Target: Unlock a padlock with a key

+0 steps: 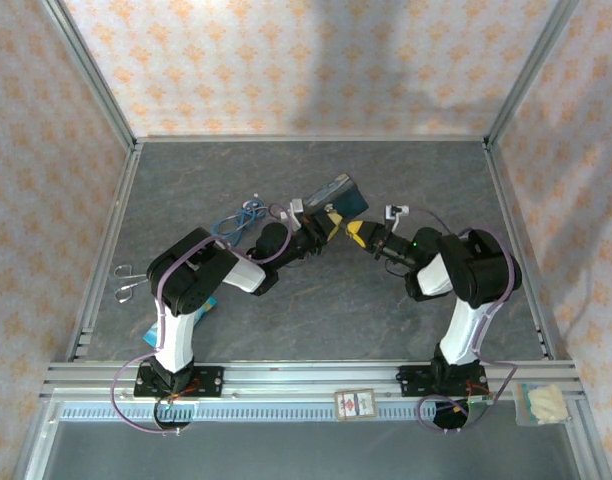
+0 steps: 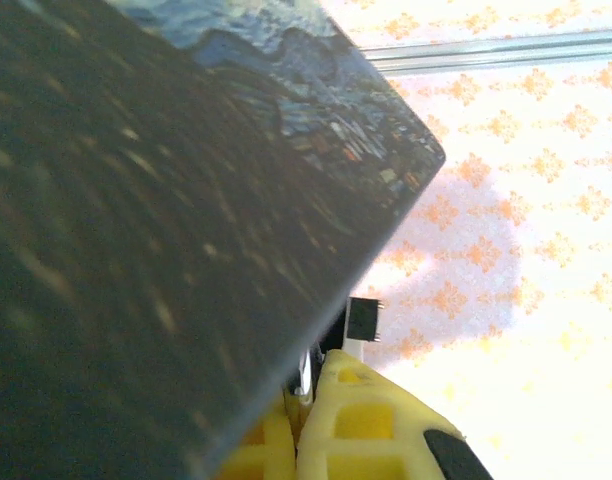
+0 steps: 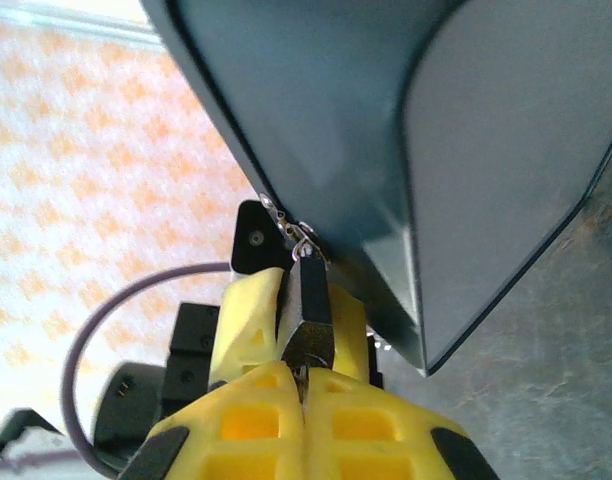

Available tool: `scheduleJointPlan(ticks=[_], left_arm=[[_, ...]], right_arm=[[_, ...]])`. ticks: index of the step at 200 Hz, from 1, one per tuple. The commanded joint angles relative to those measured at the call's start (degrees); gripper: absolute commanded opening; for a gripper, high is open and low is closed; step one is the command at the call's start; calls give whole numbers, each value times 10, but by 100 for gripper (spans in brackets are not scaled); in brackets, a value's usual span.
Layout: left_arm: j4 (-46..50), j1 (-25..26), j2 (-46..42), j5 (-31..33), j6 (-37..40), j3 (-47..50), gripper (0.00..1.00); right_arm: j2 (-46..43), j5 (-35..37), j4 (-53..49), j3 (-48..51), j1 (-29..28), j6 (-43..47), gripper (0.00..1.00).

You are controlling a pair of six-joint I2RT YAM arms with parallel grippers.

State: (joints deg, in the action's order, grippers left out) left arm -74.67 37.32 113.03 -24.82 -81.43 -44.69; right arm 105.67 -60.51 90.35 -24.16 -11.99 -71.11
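Observation:
The small black padlock (image 3: 308,300) hangs by its thin shackle from the hasp of the starry-night tin (image 3: 386,130). My left gripper (image 3: 286,300) is shut on the padlock body, one yellow finger on each side. My right gripper (image 3: 306,378) is shut on the key (image 3: 306,366). Just a thin metal sliver of the key shows, running up into the padlock's underside. From above, the left gripper (image 1: 329,222) and the right gripper (image 1: 359,233) meet tip to tip just in front of the tin (image 1: 338,194). In the left wrist view, a metal edge of the padlock (image 2: 313,372) sits between the left gripper's (image 2: 308,395) fingers.
Silver scissors (image 1: 126,282) lie at the table's left edge. A blue cable (image 1: 241,214) is coiled behind the left arm. A small card (image 1: 354,403) and a clear bag (image 1: 543,403) rest on the front rail. Metal frame posts bound the table.

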Motion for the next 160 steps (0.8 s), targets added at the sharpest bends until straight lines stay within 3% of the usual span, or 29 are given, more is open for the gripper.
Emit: scheduleJointPlan(ticks=[1,36,82,160], left_arm=[[-138,35,4,-160,54,-32,0],[-210,31,42,-171,53,-38,0],[-219,31,47,-157,86,-27,0],[-191,32,41,-134,80,-18,0]], right_arm=[[-24,75,-51,1,-11,-128,0],[-71,80,-74,8,-15,-254,0],[-77,150,41,61,-20,-450,0],[-37,154,26,60,-33,-371,0]])
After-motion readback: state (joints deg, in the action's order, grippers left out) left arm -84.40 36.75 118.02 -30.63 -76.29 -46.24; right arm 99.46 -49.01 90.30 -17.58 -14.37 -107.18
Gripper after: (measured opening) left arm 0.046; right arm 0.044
